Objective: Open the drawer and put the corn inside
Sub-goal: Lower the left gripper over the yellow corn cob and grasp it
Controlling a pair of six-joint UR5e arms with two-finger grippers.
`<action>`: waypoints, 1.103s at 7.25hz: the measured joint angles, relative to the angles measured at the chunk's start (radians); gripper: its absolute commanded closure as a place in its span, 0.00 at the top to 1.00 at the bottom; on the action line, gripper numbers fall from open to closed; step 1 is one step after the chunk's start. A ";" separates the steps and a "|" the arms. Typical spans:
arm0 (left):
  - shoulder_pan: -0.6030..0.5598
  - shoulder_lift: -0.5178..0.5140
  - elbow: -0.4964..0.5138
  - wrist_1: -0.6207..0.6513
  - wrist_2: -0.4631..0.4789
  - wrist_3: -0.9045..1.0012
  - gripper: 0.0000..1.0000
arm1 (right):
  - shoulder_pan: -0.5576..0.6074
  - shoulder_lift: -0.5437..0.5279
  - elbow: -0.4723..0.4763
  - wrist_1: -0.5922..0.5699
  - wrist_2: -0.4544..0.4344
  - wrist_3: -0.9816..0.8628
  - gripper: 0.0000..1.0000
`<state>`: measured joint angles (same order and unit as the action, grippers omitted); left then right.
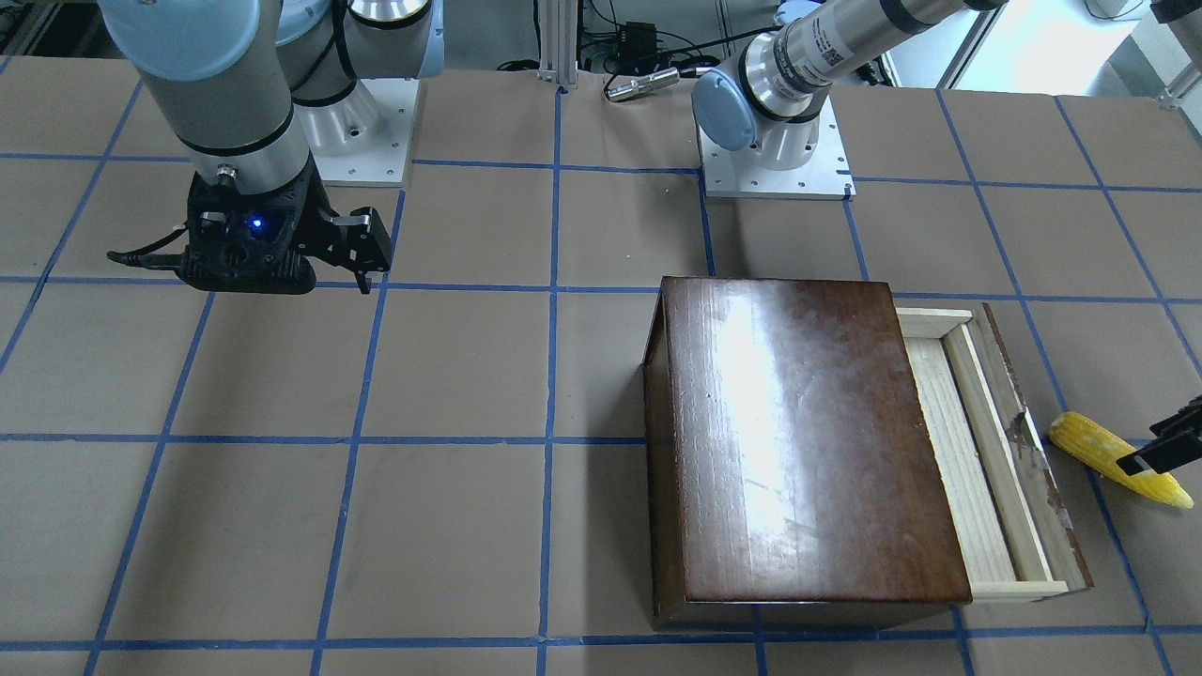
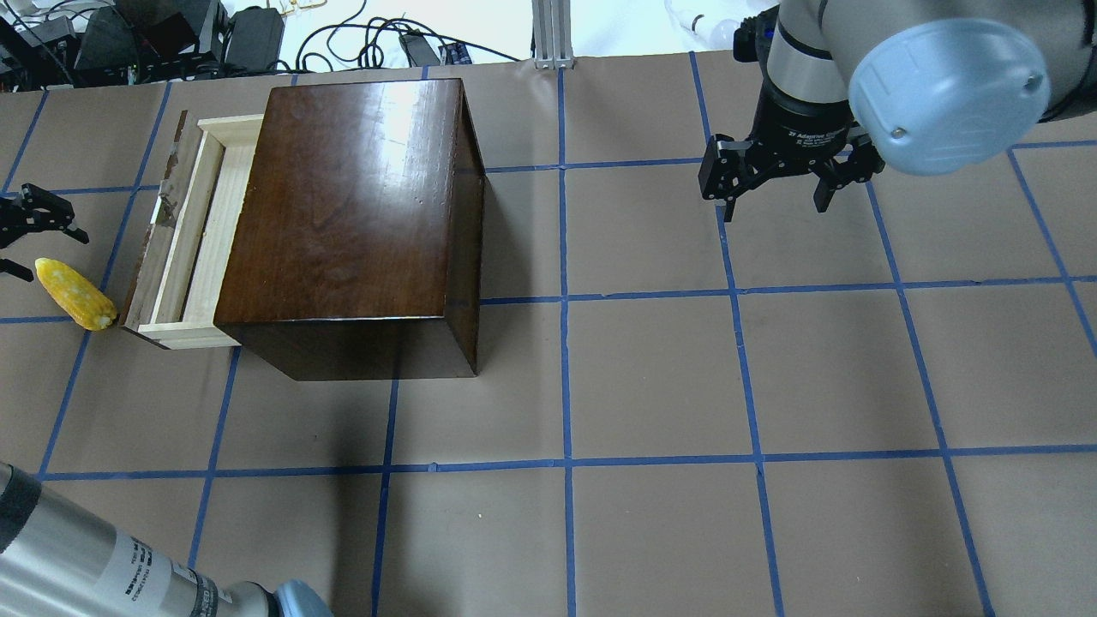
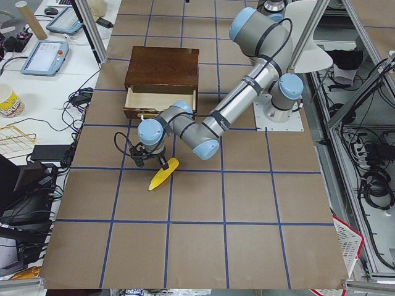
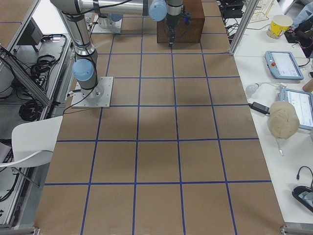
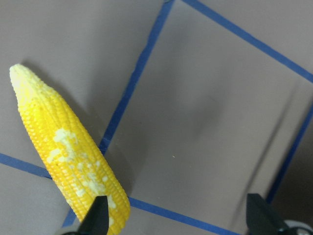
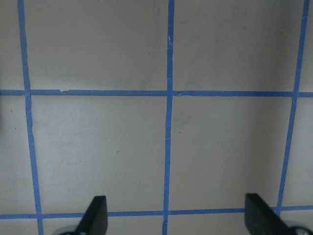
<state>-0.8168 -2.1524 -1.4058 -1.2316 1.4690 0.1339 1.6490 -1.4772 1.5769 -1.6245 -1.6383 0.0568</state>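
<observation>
The dark-brown wooden box (image 2: 351, 214) stands on the table, also seen in the front view (image 1: 798, 441). Its drawer (image 2: 193, 231) is pulled partly out, and the pale wood tray (image 1: 977, 451) shows nothing inside. The yellow corn (image 2: 75, 294) lies on the table just outside the drawer's front panel (image 1: 1117, 458). My left gripper (image 2: 26, 231) is open and hovers over the corn. In the left wrist view the corn (image 5: 63, 152) lies to the left, with one fingertip (image 5: 98, 215) over its thick end. My right gripper (image 2: 776, 201) is open and empty, far from the box.
The table is brown paper with a blue tape grid (image 6: 168, 93). The arm bases (image 1: 775, 160) stand on the robot's side. Cables and devices lie past the table's far edge (image 2: 171, 34).
</observation>
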 measured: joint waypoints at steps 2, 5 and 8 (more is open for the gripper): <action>0.001 -0.026 -0.006 0.008 0.037 -0.113 1.00 | 0.000 0.000 0.000 -0.001 0.000 0.000 1.00; 0.001 -0.048 -0.018 0.008 0.055 -0.209 1.00 | 0.000 0.000 0.000 0.000 0.000 0.000 1.00; 0.000 -0.075 -0.016 0.009 0.102 -0.247 0.87 | 0.000 0.000 0.000 -0.001 0.000 0.000 1.00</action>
<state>-0.8166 -2.2275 -1.4214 -1.2223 1.5714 -0.1135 1.6490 -1.4772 1.5769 -1.6251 -1.6383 0.0567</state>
